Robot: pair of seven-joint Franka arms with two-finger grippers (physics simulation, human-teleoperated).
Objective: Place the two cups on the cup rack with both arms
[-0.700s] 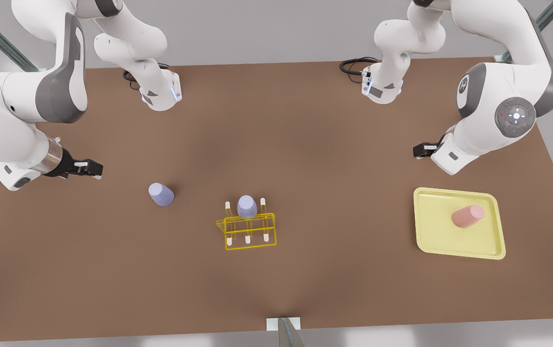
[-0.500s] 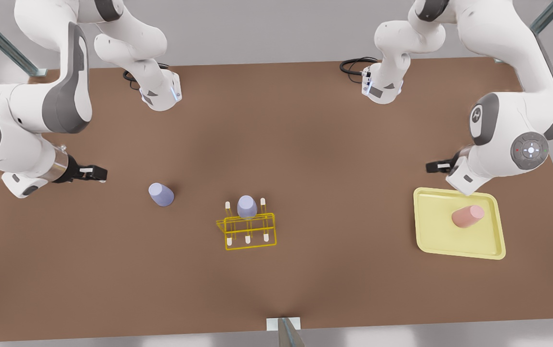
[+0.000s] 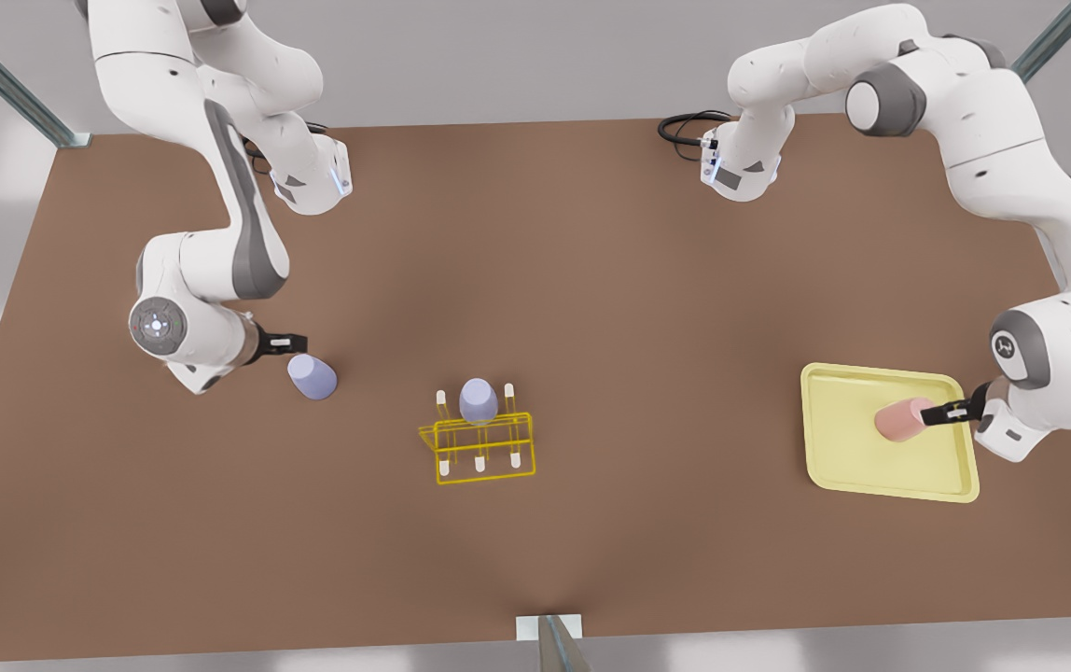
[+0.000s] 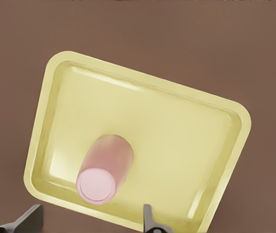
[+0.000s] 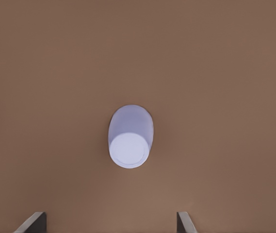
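Note:
The pink cup (image 3: 904,419) (image 4: 104,167) stands upside down on a pale-yellow tray (image 3: 871,485) (image 4: 176,111) at the front view's right. My left gripper (image 3: 951,412) (image 4: 89,223) is open just beside it, not touching it. A lavender cup (image 3: 312,377) (image 5: 129,137) stands upside down on the table at the front view's left. Close to that cup, my right gripper (image 3: 293,343) (image 5: 109,222) is open with its fingers clear of it. The yellow cup rack (image 3: 484,457) sits mid-table and carries another lavender cup (image 3: 479,400) on a back peg.
Both arm bases (image 3: 312,182) (image 3: 741,168) stand at the far table edge with black cables (image 3: 685,126). A small bracket (image 3: 549,630) sits at the near edge. Bare brown tabletop lies between the rack and each cup.
Both arms have swung down. The right gripper moved up to the lavender cup on the table, and the left gripper moved across the tray's side to the pink cup.

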